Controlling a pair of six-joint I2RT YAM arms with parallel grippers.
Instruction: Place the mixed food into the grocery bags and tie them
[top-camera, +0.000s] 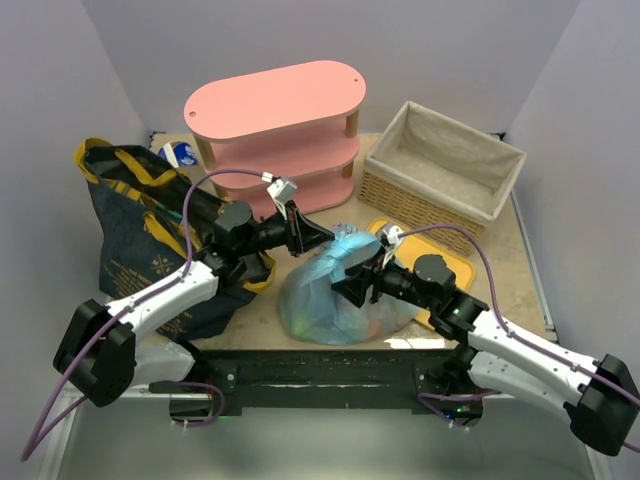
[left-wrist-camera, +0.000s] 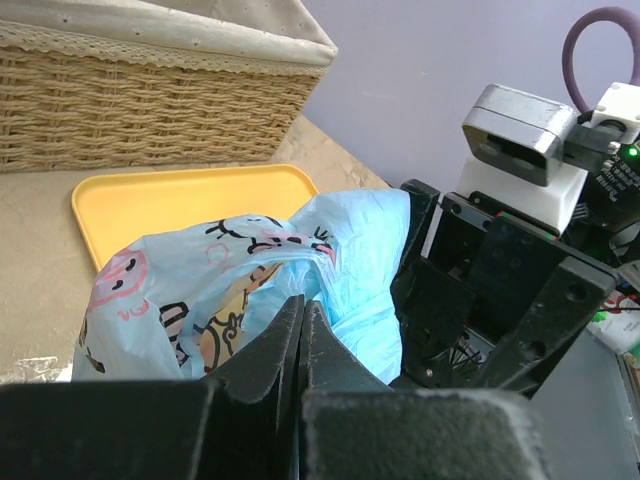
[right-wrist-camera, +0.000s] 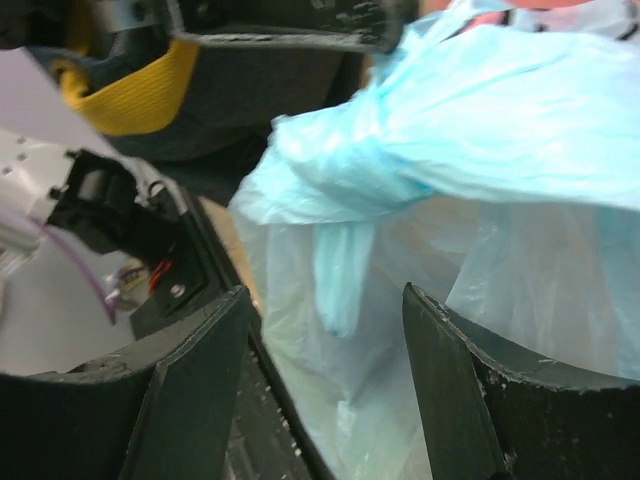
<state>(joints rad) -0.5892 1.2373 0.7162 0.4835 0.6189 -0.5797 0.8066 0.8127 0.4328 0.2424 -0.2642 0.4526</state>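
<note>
The thin light-blue patterned plastic bag sits bulging at the table's near middle, its top gathered into a twisted knot. My left gripper is shut at that peaked top, its fingertips pressed together on the bunched handle. My right gripper is open just right of the knot, its jaws either side of a hanging blue strip without touching it. The navy denim tote with yellow handles stands at the left. The food is hidden inside the bags.
A pink tiered shelf stands at the back. The lined wicker basket is at the back right, with a yellow tray in front of it, under my right arm. A blue-and-white item shows behind the tote.
</note>
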